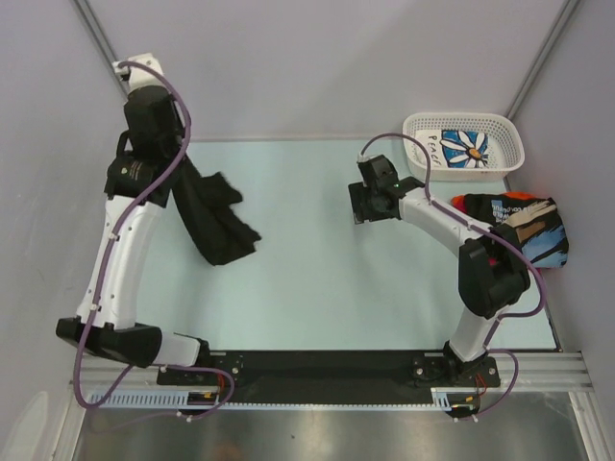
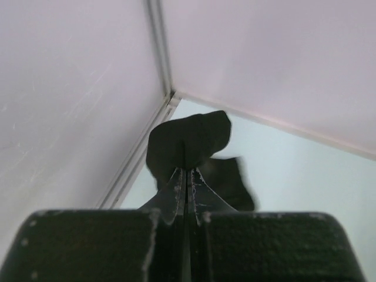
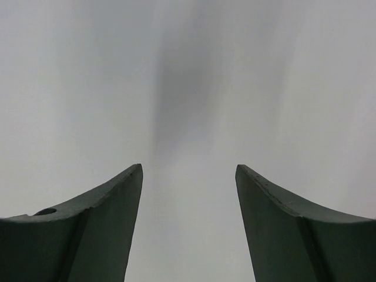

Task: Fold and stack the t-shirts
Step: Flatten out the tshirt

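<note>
My left gripper (image 1: pixel 165 168) is raised at the table's back left and is shut on a black t-shirt (image 1: pixel 213 219), which hangs from it with its lower end trailing on the table. In the left wrist view the black cloth (image 2: pixel 189 141) bulges just past the shut fingertips (image 2: pixel 187 173). My right gripper (image 1: pixel 363 204) hovers over the middle right of the table, open and empty; its view shows only a blank grey surface between the fingers (image 3: pixel 188 170). A pile of t-shirts, black printed ones (image 1: pixel 524 226) over a red one (image 1: pixel 463 201), lies at the right edge.
A white lattice basket (image 1: pixel 503 130) at the back right holds a white shirt with a blue daisy print (image 1: pixel 464 147). Grey walls close in the table at the back and sides. The arm bases sit on a black rail (image 1: pixel 327 367) at the near edge.
</note>
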Controlling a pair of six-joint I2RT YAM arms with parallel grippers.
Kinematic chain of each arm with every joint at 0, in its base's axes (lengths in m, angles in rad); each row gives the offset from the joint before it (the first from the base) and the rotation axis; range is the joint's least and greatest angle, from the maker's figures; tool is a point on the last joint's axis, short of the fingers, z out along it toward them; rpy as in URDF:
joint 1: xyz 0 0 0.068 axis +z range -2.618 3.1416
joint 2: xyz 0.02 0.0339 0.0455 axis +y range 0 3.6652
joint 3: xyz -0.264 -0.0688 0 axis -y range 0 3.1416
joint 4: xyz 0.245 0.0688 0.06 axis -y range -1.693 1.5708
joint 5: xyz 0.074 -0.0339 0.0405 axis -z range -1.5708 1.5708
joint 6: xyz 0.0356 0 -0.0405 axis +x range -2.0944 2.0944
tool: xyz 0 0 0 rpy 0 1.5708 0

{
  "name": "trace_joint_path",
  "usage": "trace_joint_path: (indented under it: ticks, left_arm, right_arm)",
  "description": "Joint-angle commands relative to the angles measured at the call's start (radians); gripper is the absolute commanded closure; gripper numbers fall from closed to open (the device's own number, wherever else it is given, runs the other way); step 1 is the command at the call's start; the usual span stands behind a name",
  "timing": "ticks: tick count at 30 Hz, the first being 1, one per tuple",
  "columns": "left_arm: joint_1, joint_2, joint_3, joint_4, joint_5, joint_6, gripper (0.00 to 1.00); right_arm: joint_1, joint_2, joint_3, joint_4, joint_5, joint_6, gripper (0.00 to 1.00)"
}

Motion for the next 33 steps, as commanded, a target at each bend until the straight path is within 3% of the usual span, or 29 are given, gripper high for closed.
trace_joint_path:
  ticks: [1,3,4,7,11,15,17,18,25,28,33]
  left_arm:
    - [-0.176,0.102,0.240,0.067,-0.100,0.181,1.00]
    - [-0.311,0.178,0.333,0.143,-0.169,0.273,1.00]
    - [-0.334,0.198,0.369,0.162,-0.196,0.340,1.00]
    - [-0.342,0.208,0.450,0.177,-0.119,0.321,1.00]
    - [-0.348,0.209,0.563,0.105,0.157,0.229,1.00]
    - [-0.338,0.292,0.720,-0.080,0.315,0.085,1.00]
    - [-0.331,0.318,0.734,-0.111,0.268,0.050,1.00]
    - [-0.321,0.320,0.728,-0.146,0.180,0.048,1.00]
    - [0.125,0.236,0.550,-0.318,0.040,-0.119,1.00]
    - [0.208,0.162,0.479,-0.292,-0.084,-0.107,1.00]
    - [0.212,0.122,0.567,-0.292,-0.180,-0.078,1.00]
  right_arm:
    - [0.012,-0.034,-0.004,0.021,0.001,0.005,0.30]
    - [0.012,-0.045,-0.012,0.021,0.008,0.002,0.30]
    - [0.012,-0.048,-0.013,0.021,0.014,0.002,0.30]
    - [0.005,-0.055,-0.021,0.019,0.014,0.001,0.30]
    - [0.000,-0.057,-0.029,0.028,0.029,-0.011,0.30]
    - [-0.020,-0.069,-0.030,0.039,0.064,-0.013,0.31]
    - [-0.049,-0.086,-0.032,0.045,0.070,-0.013,0.31]
    - [-0.057,-0.091,-0.033,0.045,0.072,-0.012,0.31]
    - [-0.112,-0.173,-0.081,0.050,0.098,-0.031,0.31]
    - [-0.124,-0.213,-0.110,0.044,0.116,-0.018,0.31]
    - [-0.124,-0.285,-0.173,0.019,0.143,0.008,0.31]
